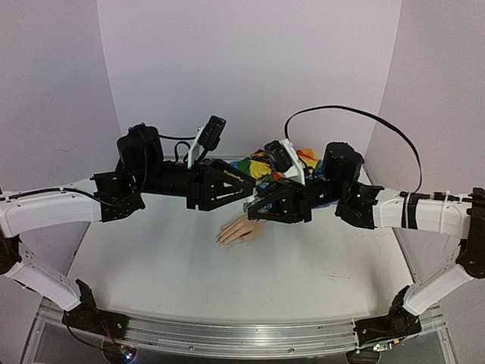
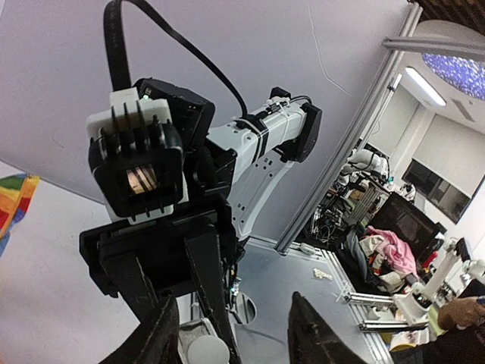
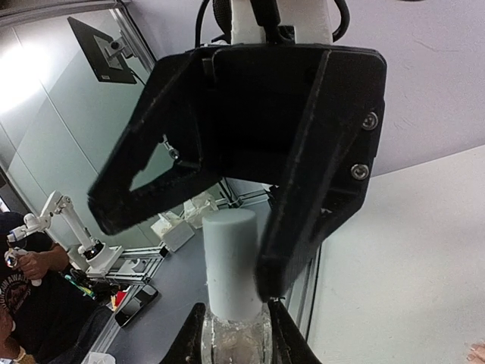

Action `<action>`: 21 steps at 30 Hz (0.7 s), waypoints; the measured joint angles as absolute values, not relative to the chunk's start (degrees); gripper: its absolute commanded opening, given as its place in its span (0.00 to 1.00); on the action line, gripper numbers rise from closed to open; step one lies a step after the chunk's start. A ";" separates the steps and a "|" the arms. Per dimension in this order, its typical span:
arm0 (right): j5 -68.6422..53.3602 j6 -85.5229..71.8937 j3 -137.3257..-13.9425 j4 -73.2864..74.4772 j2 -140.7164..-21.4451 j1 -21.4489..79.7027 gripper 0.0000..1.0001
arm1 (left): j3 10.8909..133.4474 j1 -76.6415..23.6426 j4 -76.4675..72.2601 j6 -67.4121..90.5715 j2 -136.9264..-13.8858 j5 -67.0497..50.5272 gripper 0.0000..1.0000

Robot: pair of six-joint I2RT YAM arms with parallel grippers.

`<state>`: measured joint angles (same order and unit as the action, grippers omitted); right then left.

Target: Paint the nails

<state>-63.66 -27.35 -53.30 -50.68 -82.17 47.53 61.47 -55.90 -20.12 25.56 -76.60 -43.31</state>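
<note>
Nearest us is the metal rail (image 1: 242, 335), with both arm bases bolted on. From the left, the left hand (image 1: 248, 188) is stretched out over the desk (image 1: 151, 265). Its fingers stand apart either side of a pale cap (image 3: 231, 258), one finger just beside it. Under that meeting point, nearer the bases, the mannequin hand (image 1: 242, 229) lies on the desk. Its nails (image 1: 222, 240) are too small to make out, on fingertips pointing left and toward us, apart from both hands. On the right, the right hand (image 1: 258, 206) is clamped on the small clear bottle (image 3: 235, 341). The rainbow sleeve (image 1: 254, 168) lies behind.
</note>
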 measured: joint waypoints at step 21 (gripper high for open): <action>-7.88 -11.73 -53.19 -33.26 -77.65 59.61 0.00 | 55.88 -56.53 -18.02 27.05 -76.05 -17.98 0.00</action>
<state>-7.88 -11.73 -53.19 -33.26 -77.65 59.61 55.88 -56.53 -18.02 27.05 -76.05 -17.98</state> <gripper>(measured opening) 0.221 0.148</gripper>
